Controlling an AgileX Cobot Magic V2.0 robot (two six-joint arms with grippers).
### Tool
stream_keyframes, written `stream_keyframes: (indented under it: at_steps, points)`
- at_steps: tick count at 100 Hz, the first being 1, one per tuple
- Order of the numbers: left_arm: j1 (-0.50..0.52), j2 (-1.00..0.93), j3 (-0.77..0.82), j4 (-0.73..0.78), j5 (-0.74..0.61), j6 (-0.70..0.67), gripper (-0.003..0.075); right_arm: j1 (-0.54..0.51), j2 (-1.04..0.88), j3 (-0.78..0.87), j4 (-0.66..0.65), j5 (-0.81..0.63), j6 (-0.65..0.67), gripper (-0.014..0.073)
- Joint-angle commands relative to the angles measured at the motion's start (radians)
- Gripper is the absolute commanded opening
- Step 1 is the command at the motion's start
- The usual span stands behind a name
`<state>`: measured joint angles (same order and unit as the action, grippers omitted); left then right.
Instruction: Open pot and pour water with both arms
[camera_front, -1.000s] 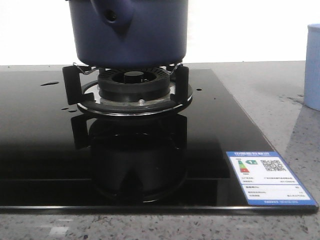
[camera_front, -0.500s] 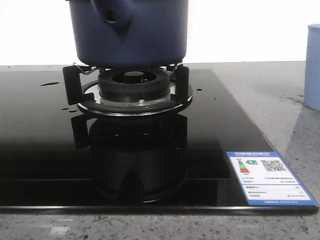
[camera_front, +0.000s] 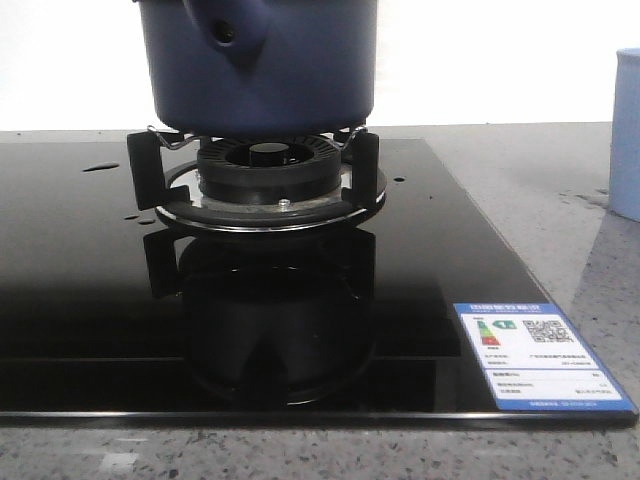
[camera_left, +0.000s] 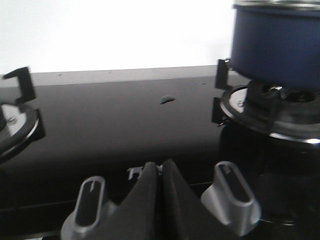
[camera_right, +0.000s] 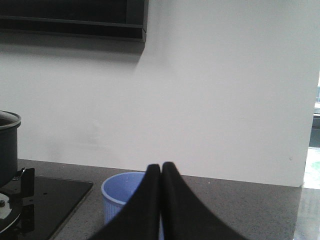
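Both grippers, left (camera_left: 160, 172) and right (camera_right: 160, 175), are pressed together, empty. The pot (camera_front: 258, 65) sits ahead of them; I'd spread the fingers before reaching for its lid.

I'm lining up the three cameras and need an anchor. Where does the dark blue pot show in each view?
Front view: the pot fills the top centre, sitting on the burner support, handle stub toward the camera.
Left wrist view: top right corner, on the same burner.
Right wrist view: only a sliver at the left edge.
Shared landmark: the black glass cooktop under it shows in all three views.
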<state>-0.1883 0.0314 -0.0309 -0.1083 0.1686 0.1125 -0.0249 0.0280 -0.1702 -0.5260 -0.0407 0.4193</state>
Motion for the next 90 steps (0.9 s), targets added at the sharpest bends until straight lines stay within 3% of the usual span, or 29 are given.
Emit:
stream_keyframes:
  at_steps: [1, 13, 31, 90]
  points:
    - [0.032, -0.028, 0.018, -0.003, -0.081, -0.015, -0.0019, -0.002, 0.012, -0.025, -0.009, -0.072, 0.0, -0.0069]
    - [0.077, -0.063, 0.064, -0.052, -0.037, -0.017, -0.0019, -0.002, 0.012, -0.025, -0.009, -0.072, 0.0, -0.0069]
    - [0.135, -0.063, 0.064, -0.07, 0.138, -0.017, -0.0019, -0.002, 0.012, -0.025, -0.009, -0.072, 0.0, -0.0069]
    - [0.144, -0.063, 0.064, -0.087, 0.14, -0.018, -0.0019, -0.002, 0.012, -0.025, -0.009, -0.072, 0.0, -0.0069]
